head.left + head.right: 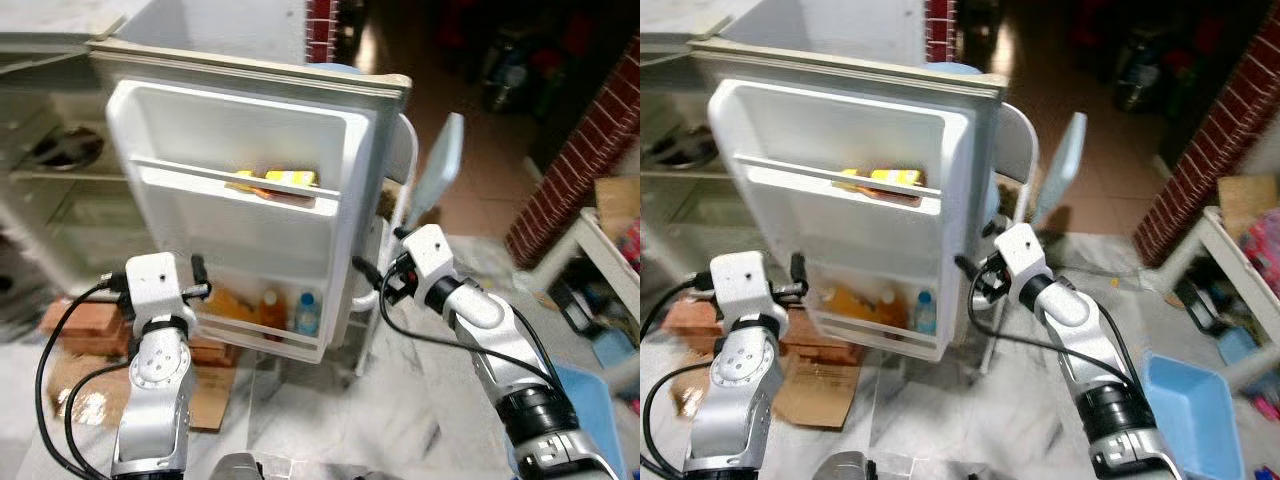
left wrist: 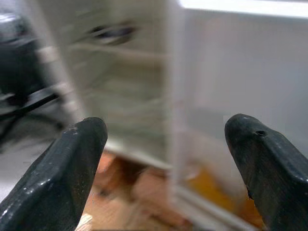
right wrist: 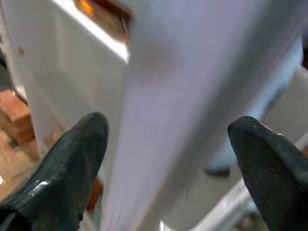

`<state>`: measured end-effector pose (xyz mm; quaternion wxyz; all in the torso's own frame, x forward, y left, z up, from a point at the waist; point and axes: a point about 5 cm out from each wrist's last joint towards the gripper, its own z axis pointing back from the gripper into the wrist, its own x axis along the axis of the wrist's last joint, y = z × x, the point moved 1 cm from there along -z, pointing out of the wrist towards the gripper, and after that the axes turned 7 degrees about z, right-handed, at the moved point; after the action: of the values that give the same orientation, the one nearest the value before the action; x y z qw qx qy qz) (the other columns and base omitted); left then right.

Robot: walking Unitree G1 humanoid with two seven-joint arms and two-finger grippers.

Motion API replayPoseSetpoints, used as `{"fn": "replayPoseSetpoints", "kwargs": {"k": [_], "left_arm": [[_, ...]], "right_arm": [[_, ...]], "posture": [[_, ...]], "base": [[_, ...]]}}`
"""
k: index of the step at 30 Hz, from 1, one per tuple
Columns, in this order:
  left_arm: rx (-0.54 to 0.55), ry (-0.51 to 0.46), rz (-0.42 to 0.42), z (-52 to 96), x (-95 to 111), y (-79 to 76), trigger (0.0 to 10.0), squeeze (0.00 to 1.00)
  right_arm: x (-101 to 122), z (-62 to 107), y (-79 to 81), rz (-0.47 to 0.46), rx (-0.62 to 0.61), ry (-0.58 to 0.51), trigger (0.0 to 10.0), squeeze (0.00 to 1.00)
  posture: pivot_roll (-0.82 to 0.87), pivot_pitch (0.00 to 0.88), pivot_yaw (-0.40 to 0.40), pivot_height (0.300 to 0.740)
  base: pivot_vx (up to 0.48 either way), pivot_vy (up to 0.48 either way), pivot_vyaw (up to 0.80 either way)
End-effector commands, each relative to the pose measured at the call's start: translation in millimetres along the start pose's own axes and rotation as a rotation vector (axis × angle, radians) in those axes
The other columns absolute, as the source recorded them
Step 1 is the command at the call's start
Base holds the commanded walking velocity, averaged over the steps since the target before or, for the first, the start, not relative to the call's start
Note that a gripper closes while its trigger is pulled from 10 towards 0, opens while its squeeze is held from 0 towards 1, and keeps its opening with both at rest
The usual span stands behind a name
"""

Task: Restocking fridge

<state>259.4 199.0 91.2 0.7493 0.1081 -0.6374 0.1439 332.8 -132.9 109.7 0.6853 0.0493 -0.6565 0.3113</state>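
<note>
Fridge door (image 1: pixel 245 170) stands wide open, smooth white moulded plastic with ribbed shelf rails. The left end effector (image 2: pixel 166 159) is spread wide, holding nothing, its blunt matte-black fingers (image 2: pixel 62 178) aimed at the door's hinge side. The right end effector (image 3: pixel 168 159) is also gaping and empty, straddling the door's glossy outer edge. A yellow-capped bottle (image 1: pixel 288 180) lies on the upper door shelf; bottles (image 1: pixel 307 313) stand upright in the bottom bin.

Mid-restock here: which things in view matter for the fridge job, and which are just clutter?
Job:
fridge door, open
yellow-capped bottle on its upper shelf
bottles in its lower shelf
left gripper, open
right gripper, open astride the door edge

Clutter:
bricks
cardboard
blue tub
chair
</note>
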Motion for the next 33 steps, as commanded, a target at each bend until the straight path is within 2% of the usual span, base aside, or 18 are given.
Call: {"fn": "replayPoseSetpoints", "kwargs": {"k": [1,4,6,10,13,15,16,17,18,20,24,26,27,29,33], "left_arm": [[0.035,0.025,-0.023,-0.6,-5,9.8,10.0,0.0],[0.05,0.044,-0.021,0.8,-8,15.9,10.0,0.0],[0.066,0.093,-0.007,2.5,-15,22.8,10.0,0.0],[0.053,0.113,-0.004,2.9,-17,22.9,10.0,0.0],[0.028,0.13,-0.024,2.6,-19,19.8,10.0,0.0],[0.018,0.129,-0.026,2.2,-19,18.5,10.0,0.0],[0.013,0.13,-0.027,2.1,-19,17.8,10.0,0.0],[0.013,0.13,-0.027,2.1,-19,17.8,10.0,0.0],[0.008,0.133,-0.028,2.1,-19,17.4,10.0,0.0],[0.007,0.137,-0.026,2.1,-19,17.6,10.0,0.0],[0.015,0.15,-0.014,2.1,-20,19.4,10.0,0.0],[0.021,0.153,-0.013,1.9,-20,20.8,10.0,0.0],[0.021,0.153,-0.013,1.9,-20,20.8,10.0,0.0],[0.021,0.152,-0.017,1.6,-20,21.1,10.0,0.0],[0.017,0.15,-0.023,1.3,-19,21.3,10.0,0.0]], "right_arm": [[5,-4.6,-8.6,0.009,-0.049,-0.01,10.0,0.0],[7,-8.0,-11.4,0.023,-0.065,-0.007,10.0,0.0],[7,-12.0,-15.5,0.034,-0.081,-0.003,10.0,0.0],[8,-14.4,-18.7,0.033,-0.102,-0.003,10.0,0.0],[12,-18.9,-14.8,-0.029,-0.082,-0.035,10.0,0.0],[19,-19.8,-6.2,-0.096,-0.012,-0.088,10.0,0.0],[25,-18.1,2.7,-0.154,0.077,-0.132,10.0,0.0],[25,-18.1,2.7,-0.154,0.077,-0.132,10.0,0.0],[33,-11.8,17.2,-0.206,0.237,-0.188,10.0,0.0],[34,-3.9,26.9,-0.202,0.356,-0.199,10.0,0.0],[8,7.1,24.5,-0.164,0.421,-0.091,10.0,0.0],[-13,19.3,23.6,-0.124,0.502,0.005,10.0,0.0],[-13,19.3,23.6,-0.124,0.502,0.005,10.0,0.0],[-30,30.7,22.2,-0.059,0.572,0.099,10.0,0.0],[-49,43.2,13.1,0.032,0.612,0.24,10.0,0.0]], "posture": [[0.08,0.0,-0.036,0.74],[0.09,0.0,-0.036,0.74],[0.09,0.0,-0.037,0.74],[0.09,0.0,-0.037,0.74],[0.09,0.0,-0.035,0.74],[0.09,0.0,-0.032,0.74],[0.09,0.0,-0.031,0.74],[0.09,0.0,-0.031,0.74],[0.09,0.0,-0.03,0.74],[0.09,0.0,-0.029,0.74],[0.09,0.0,-0.03,0.74],[0.09,0.0,-0.029,0.74],[0.09,0.0,-0.029,0.74],[0.09,0.0,-0.028,0.74],[0.09,0.0,-0.024,0.74]], "base": [[0.0,0.0,0.77],[0.0,0.0,0.77],[0.0,0.0,0.76],[0.0,0.0,0.76],[0.0,0.0,0.74],[0.0,0.0,0.64],[0.0,0.0,0.43],[0.0,0.0,0.43],[0.0,0.0,0.0],[0.0,0.0,0.0],[0.0,0.0,0.0],[0.0,0.0,0.0],[0.0,0.0,0.0],[0.0,0.0,0.0],[0.0,0.0,0.0]]}}
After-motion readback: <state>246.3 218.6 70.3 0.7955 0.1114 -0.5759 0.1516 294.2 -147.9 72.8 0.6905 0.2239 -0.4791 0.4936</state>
